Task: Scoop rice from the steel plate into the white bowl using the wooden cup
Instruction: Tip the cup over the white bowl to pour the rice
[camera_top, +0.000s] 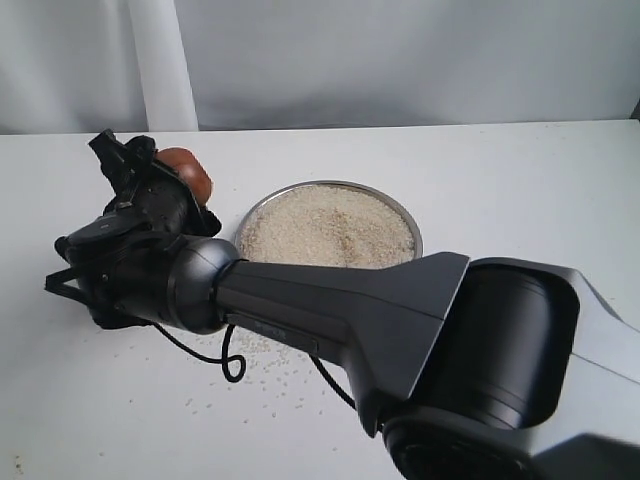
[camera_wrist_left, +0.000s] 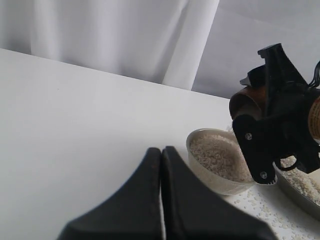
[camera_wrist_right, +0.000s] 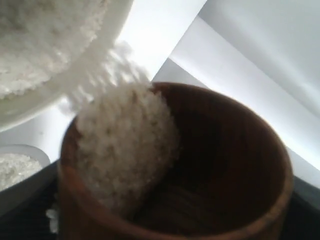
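Note:
My right gripper (camera_top: 150, 190) reaches across to the left and is shut on the wooden cup (camera_top: 186, 170). In the left wrist view the wooden cup (camera_wrist_left: 246, 102) hangs tilted over the far rim of the white bowl (camera_wrist_left: 207, 175), which holds rice (camera_wrist_left: 220, 156). Up close, the cup (camera_wrist_right: 235, 150) has a clump of rice (camera_wrist_right: 125, 145) sliding toward its lip, beside the bowl's rim (camera_wrist_right: 75, 75). The steel plate (camera_top: 255, 208) is heaped with rice (camera_top: 330, 230). My left gripper (camera_wrist_left: 161, 150) is shut and empty, short of the bowl. The exterior view shows neither the bowl nor the left gripper.
Loose rice grains (camera_top: 270, 365) lie scattered on the white table in front of the plate, and more (camera_wrist_left: 260, 207) lie between bowl and plate. My right arm's large housing (camera_top: 480, 340) fills the lower right of the exterior view. A pale curtain backs the table.

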